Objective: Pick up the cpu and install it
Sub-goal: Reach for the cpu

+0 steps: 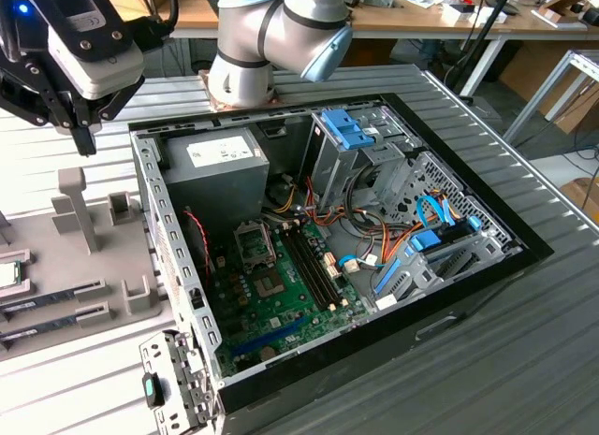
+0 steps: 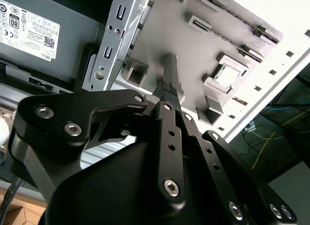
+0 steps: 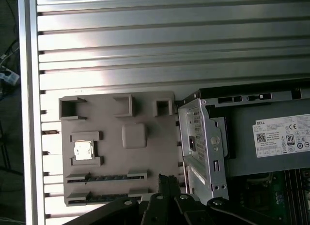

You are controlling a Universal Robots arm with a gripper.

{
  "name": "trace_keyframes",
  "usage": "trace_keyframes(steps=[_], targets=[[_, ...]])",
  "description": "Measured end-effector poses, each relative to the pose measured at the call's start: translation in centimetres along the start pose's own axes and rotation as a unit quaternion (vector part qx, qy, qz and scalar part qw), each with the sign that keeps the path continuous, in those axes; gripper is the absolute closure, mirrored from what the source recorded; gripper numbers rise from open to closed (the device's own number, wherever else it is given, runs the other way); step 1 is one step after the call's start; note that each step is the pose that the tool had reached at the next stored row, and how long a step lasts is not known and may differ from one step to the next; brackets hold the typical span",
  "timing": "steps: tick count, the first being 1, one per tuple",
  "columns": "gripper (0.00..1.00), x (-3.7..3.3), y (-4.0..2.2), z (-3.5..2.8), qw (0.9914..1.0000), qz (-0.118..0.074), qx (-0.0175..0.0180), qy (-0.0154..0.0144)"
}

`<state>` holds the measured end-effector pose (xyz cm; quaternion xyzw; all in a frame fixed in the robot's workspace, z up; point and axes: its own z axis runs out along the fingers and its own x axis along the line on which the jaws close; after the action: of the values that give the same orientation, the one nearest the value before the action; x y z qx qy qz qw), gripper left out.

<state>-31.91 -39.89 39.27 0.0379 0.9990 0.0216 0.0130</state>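
in the exterior view, the gripper (image 1: 84,143) hangs at the upper left with its fingers clenched together and nothing between them. the one cpu (image 1: 7,274) lies at the exterior view's left edge, on the one grey tray (image 1: 47,248). the tray sits on the slatted bench (image 1: 524,341) beside one open computer case (image 1: 150,173). inside the case is one green circuit board (image 1: 281,295) with one empty socket (image 1: 255,248). the tall post (image 1: 80,206) on the tray stands between gripper and cpu, so a low sideways pass could well clip it.

in the second wrist view, the gripper (image 2: 168,89) again looks closed and empty, and the cpu (image 2: 226,75) rests in its low holder on the tray (image 2: 160,31). if it came down clenched, it would probably press on the chip or the holder's lips instead of straddling it.

in the first wrist view, there is one cpu (image 3: 83,150) between two small brackets and two long slots with what look like memory sticks (image 3: 104,177). the gripper (image 3: 167,179) is close to the case wall (image 3: 201,138), which crowds that side of the tray (image 3: 111,159). an off-centre grip might tilt the chip, and a tilted chip could damage the socket.
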Motion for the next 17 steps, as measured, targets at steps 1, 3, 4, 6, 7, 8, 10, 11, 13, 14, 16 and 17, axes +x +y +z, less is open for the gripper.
trace_keyframes(steps=[1,3,4,6,7,8,10,11,13,14,16,17], targets=[[0.89,0.08,-0.01,0.00,1.00000,0.000,0.0000,0.0000],[0.89,0.19,-0.02,-0.01,1.00000,0.000,0.0000,0.0000],[0.89,0.21,-0.02,-0.01,1.00000,0.000,0.0000,0.0000],[0.89,0.32,-0.02,-0.01,1.00000,0.000,0.0000,0.0000],[0.89,0.35,-0.02,-0.01,1.00000,0.000,0.0000,0.0000],[0.89,0.38,-0.03,-0.01,1.00000,0.000,0.0000,0.0000],[0.89,0.45,-0.04,-0.01,1.00000,0.000,0.0000,0.0000],[0.89,0.50,-0.04,-0.01,1.00000,0.000,0.0000,0.0000],[0.89,0.56,-0.04,-0.01,1.00000,0.000,0.0000,0.0000],[0.89,0.59,-0.05,-0.01,1.00000,0.000,0.0000,0.0000],[0.89,0.68,-0.05,-0.02,1.00000,0.000,0.0000,0.0000],[0.89,0.72,-0.05,-0.02,1.00000,0.000,0.0000,0.0000]])
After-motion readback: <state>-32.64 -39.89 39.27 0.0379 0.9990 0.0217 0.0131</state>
